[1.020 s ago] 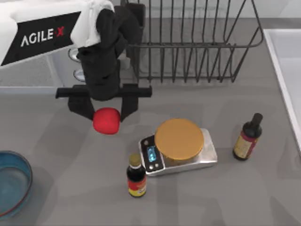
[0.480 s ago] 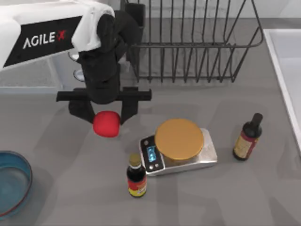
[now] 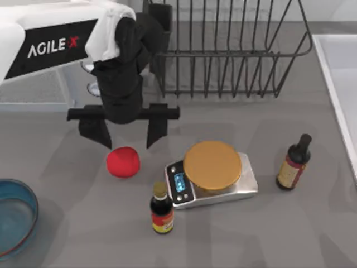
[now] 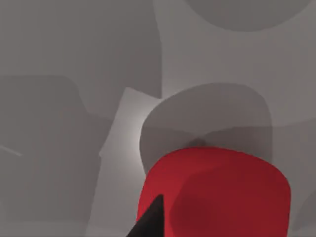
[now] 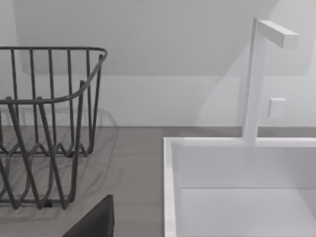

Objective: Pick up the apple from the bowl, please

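Observation:
The bright-red apple (image 3: 123, 162) lies on the grey table, left of the scale and well apart from the blue bowl (image 3: 34, 205) at the front left edge. My left gripper (image 3: 125, 135) hovers just behind and above the apple, open, with its two black fingers spread wider than the fruit and holding nothing. In the left wrist view the apple (image 4: 212, 192) sits close below on the table, with one dark fingertip (image 4: 150, 222) in front of it. The bowl holds nothing. My right arm is parked by the sink, and a dark part of its gripper (image 5: 94, 222) shows in the right wrist view.
A kitchen scale (image 3: 215, 176) with an orange-brown disc stands right of the apple. One sauce bottle (image 3: 162, 209) is in front of it, another (image 3: 294, 162) farther right. A wire dish rack (image 3: 228, 50) fills the back; a white sink (image 5: 237, 187) lies at the right.
The left gripper has opened and let go of the apple. The apple has dropped from between the fingers onto the table just in front of them. The arm has barely moved.

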